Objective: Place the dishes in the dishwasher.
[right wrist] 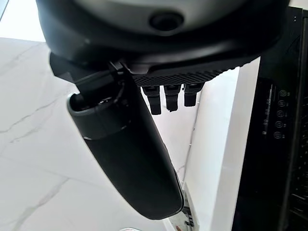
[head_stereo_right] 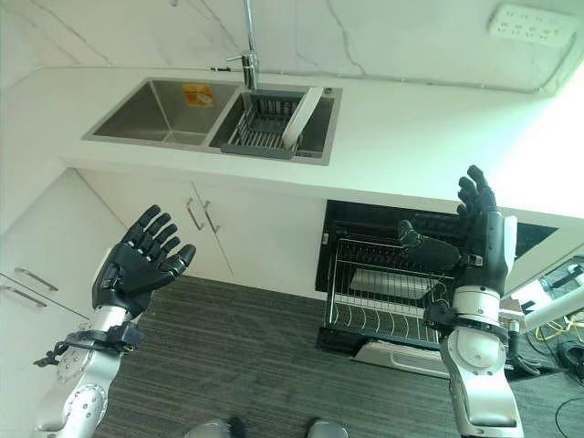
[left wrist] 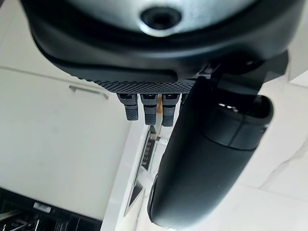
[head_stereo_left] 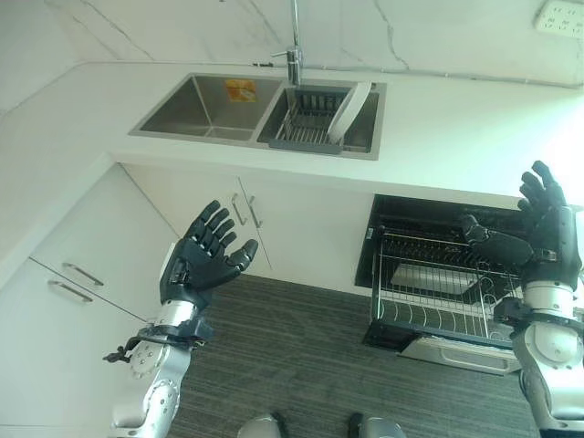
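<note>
The white countertop (head_stereo_left: 456, 119) runs across the upper part of the scene, with white cabinet doors (head_stereo_left: 292, 228) below it. A double stainless sink (head_stereo_left: 205, 105) is set into the countertop; a faucet (head_stereo_left: 294, 55) stands at its rear edge between the two basins.

The dishwasher (head_stereo_left: 401, 214) sits open under the countertop, to the right of the cabinets. Its wire rack (head_stereo_left: 438, 292) is pulled out over the dark striped floor (head_stereo_left: 292, 365). A pale flat item lies in the rack; its identity cannot be determined.

A dark drying rack (head_stereo_left: 306, 123) occupies the right basin. One white plate (head_stereo_left: 349, 111) stands tilted on edge in this rack, leaning toward its right side.

The left hand (head_stereo_left: 203, 257) is raised in front of the cabinet doors, fingers spread and relaxed, holding nothing. The right hand (head_stereo_right: 474, 233) is raised above the pulled-out wire rack, fingers straight and upward, thumb extended sideways, holding nothing. Both hands are well apart from the plate.
</note>
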You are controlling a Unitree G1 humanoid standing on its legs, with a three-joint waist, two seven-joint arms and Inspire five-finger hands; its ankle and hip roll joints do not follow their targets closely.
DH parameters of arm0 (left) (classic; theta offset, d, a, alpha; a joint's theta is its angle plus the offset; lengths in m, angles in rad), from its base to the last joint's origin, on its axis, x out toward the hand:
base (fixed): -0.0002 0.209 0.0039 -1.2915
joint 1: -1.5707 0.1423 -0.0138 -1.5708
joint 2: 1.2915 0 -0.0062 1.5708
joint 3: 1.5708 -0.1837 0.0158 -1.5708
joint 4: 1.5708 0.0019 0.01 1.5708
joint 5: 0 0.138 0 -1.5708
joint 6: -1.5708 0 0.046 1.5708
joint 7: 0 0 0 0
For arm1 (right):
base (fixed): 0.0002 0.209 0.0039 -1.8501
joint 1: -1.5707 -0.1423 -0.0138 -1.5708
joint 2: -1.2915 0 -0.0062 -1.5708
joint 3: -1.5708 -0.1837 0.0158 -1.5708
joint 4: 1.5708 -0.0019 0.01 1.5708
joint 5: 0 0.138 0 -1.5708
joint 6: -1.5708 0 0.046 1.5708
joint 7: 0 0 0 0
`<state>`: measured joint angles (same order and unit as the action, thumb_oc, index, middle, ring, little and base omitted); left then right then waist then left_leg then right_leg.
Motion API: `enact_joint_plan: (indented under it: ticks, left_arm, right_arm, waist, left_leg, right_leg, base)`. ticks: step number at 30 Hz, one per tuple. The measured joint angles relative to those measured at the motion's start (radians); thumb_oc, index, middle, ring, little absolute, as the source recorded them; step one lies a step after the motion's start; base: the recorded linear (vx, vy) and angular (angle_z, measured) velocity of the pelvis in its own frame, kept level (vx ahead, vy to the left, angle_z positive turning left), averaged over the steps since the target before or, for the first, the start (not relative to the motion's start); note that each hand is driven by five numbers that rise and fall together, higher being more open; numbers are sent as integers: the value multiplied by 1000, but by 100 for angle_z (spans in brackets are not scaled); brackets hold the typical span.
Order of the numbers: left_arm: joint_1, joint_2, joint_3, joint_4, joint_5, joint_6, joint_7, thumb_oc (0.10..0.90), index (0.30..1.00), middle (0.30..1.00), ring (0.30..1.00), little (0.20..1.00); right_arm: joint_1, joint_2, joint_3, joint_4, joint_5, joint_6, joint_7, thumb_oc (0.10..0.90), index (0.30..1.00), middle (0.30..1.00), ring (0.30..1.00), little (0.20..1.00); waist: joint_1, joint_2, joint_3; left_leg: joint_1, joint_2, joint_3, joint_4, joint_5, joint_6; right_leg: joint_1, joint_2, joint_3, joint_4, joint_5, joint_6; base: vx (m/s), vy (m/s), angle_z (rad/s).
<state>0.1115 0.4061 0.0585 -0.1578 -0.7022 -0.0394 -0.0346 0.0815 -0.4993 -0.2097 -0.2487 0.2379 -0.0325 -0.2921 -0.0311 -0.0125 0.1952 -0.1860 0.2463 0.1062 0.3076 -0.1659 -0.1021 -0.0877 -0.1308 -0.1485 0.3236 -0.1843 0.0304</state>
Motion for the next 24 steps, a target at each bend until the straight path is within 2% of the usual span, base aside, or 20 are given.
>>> enact_joint_plan:
  ticks: [2, 3, 4, 5, 6, 7, 8, 9, 10, 11, 12, 13, 16, 17, 19, 20, 21, 22, 23, 24]
  left_arm:
    - [1, -29, -23, 13, 1, -13, -13, 800, 900, 900, 900, 900]
    - [0, -27, -26, 14, 16, -13, -23, 800, 900, 900, 900, 900]
    - [-10, -14, -27, 18, 29, -13, -23, 800, 900, 900, 900, 900]
    - [-76, 42, -28, 24, 42, -12, -28, 800, 900, 900, 900, 900]
    - [-143, 68, -24, 34, 49, -26, -45, 800, 900, 900, 900, 900]
    - [-172, 81, -24, 23, 63, -36, -40, 800, 900, 900, 900, 900]
    - [-188, 84, -35, 27, 90, -52, -57, 800, 900, 900, 900, 900]
    - [-177, 47, -51, 40, 129, -66, -41, 800, 900, 900, 900, 900]
    - [-167, 61, -57, 72, 164, -73, -41, 800, 900, 900, 900, 900]
    - [-169, 172, -81, 76, 198, -77, -43, 800, 900, 900, 900, 900]
    - [-153, 182, -74, 51, 240, -80, -42, 800, 900, 900, 900, 900]
    - [-139, 168, -54, 47, 258, -76, -34, 800, 900, 900, 900, 900]
    - [-101, 124, -52, 26, 259, -64, -21, 800, 900, 900, 900, 900]
    - [-95, 90, -44, 24, 255, -64, -20, 800, 900, 900, 900, 900]
    - [-92, 75, -45, 18, 256, -64, -21, 800, 900, 900, 900, 900]
    - [-93, 71, -46, 18, 256, -64, -20, 800, 900, 900, 900, 900]
    - [-92, 79, -43, 19, 255, -63, -18, 800, 900, 900, 900, 900]
    - [-80, 87, -40, -5, 255, -63, -14, 800, 900, 900, 900, 900]
    - [-72, 77, -31, -14, 255, -59, -12, 800, 900, 900, 900, 900]
    - [-59, 75, -28, -21, 255, -57, -13, 800, 900, 900, 900, 900]
  right_arm:
    - [6, -18, -25, 29, 2, 0, 3, 800, 900, 900, 900, 900]
    - [12, -20, -43, 16, 3, 3, 4, 800, 900, 900, 900, 900]
    - [21, -17, -51, -23, 15, 6, 1, 800, 900, 900, 900, 900]
    - [33, 18, -50, -107, 51, 7, -1, 800, 900, 900, 900, 900]
    - [33, 38, -40, -149, 58, -3, 2, 800, 900, 900, 900, 900]
    - [25, 50, -7, -150, 56, -6, -1, 800, 900, 900, 900, 900]
    - [29, 78, 31, -148, 56, -7, 7, 800, 900, 900, 900, 900]
    - [44, 82, 90, -113, 57, 1, 15, 800, 900, 900, 900, 900]
    - [36, 105, 151, -67, 58, 8, 40, 800, 900, 900, 900, 900]
    - [24, 154, 155, -24, 76, 6, 69, 800, 900, 900, 900, 900]
    - [21, 119, 113, -17, 104, -5, 85, 800, 900, 900, 900, 900]
    - [20, 118, 108, -13, 127, 12, 93, 800, 900, 900, 900, 900]
    - [26, 106, 81, -22, 129, 14, 127, 800, 900, 900, 900, 900]
    - [27, 94, 81, -34, 129, 13, 142, 800, 900, 900, 900, 900]
    - [26, 78, 85, -38, 128, 16, 163, 800, 900, 900, 900, 900]
    - [25, 78, 88, -38, 128, 16, 166, 800, 900, 900, 900, 900]
    - [21, 77, 103, -39, 128, 16, 169, 800, 900, 900, 900, 900]
    - [10, 39, 109, -46, 127, 15, 179, 800, 900, 900, 900, 900]
    - [-1, 30, 119, -44, 124, 18, 180, 800, 900, 900, 900, 900]
    - [-9, 30, 137, -48, 124, 22, 186, 800, 900, 900, 900, 900]
  waist:
    - [-11, 44, -7]
    - [-18, 37, -9]
    - [-23, 33, -10]
    - [-24, 40, -14]
    - [-19, 40, -16]
    - [-13, 34, -21]
    - [7, 49, -24]
    - [-9, 83, -23]
    - [7, 63, 2]
    - [-25, -63, 7]
    - [-2, -29, -5]
    - [2, -65, -6]
    - [4, -69, -6]
    - [-2, -48, -2]
    - [-7, -18, 5]
    - [-8, -15, 5]
    - [-10, -40, 5]
    - [2, -15, -3]
    - [13, -24, 3]
    - [13, -25, 1]
  left_leg:
    - [-40, 10, -53, -32, 15, -2]
    - [-50, -46, -14, 46, 85, 1]
    - [-67, -105, 36, 128, 20, 54]
    - [-72, -180, 69, 208, -56, 144]
    - [-65, -233, 81, 210, -74, 204]
    - [-49, -274, 98, 178, -71, 266]
    - [-41, -294, 104, 172, -76, 281]
    - [2, -278, 129, 108, -59, 262]
    - [-7, -261, 139, 167, -25, -44]
    - [-153, -235, 65, 462, -75, 67]
    - [-152, -116, 2, 389, -149, 120]
    - [-136, -156, 51, 337, -131, 129]
    - [-63, -242, 113, 138, -63, 127]
    - [-42, -244, 171, 108, -66, 116]
    - [-36, -274, 169, 102, -50, 126]
    - [-23, -285, 173, 65, -51, 83]
    - [-36, -280, 191, 136, -96, 98]
    - [-32, -196, 106, 215, -146, 173]
    - [-19, -203, 133, 218, -161, 151]
    - [30, -216, 132, 119, -98, 175]
  right_leg:
    - [-12, -36, 55, 19, -8, 71]
    - [11, -110, 78, -14, 12, 135]
    - [35, -172, 58, -42, 67, 142]
    - [40, -254, 43, -44, 203, 110]
    - [19, -300, 20, 0, 252, 90]
    - [-4, -262, 0, 40, 262, 101]
    - [-1, -287, -7, 70, 303, 103]
    - [-36, -215, -29, 170, 241, 109]
    - [-63, -133, -58, 205, 202, 60]
    - [-97, -181, -1, 177, 193, 61]
    - [-149, -149, 13, 182, 111, 207]
    - [-187, -165, 8, 185, 59, 167]
    - [-173, -112, -86, 61, 45, 123]
    - [-137, -102, -90, -5, 61, 115]
    - [-137, -102, -81, 22, 59, 106]
    - [-142, -90, -88, 35, 57, 67]
    - [-129, -103, -70, 14, 54, 35]
    - [-147, -90, -59, 59, 71, 108]
    - [-157, -98, -55, 102, 64, 107]
    - [-135, -62, -82, 65, 49, 67]
  base:
    - [198, 708, -82]
    - [226, 879, -63]
    - [201, 754, -40]
    - [240, 867, -8]
    - [160, 564, 8]
    - [240, 731, 4]
    - [168, 407, -5]
    - [216, 425, -52]
    - [157, 59, -33]
    - [131, -17, -84]
    - [105, -53, -61]
    - [84, -70, -69]
    - [116, -117, -17]
    - [176, -219, -1]
    - [192, -254, 18]
    - [148, -216, 19]
    - [174, -260, 16]
    - [161, -244, 6]
    - [229, -358, -1]
    - [183, -299, 2]
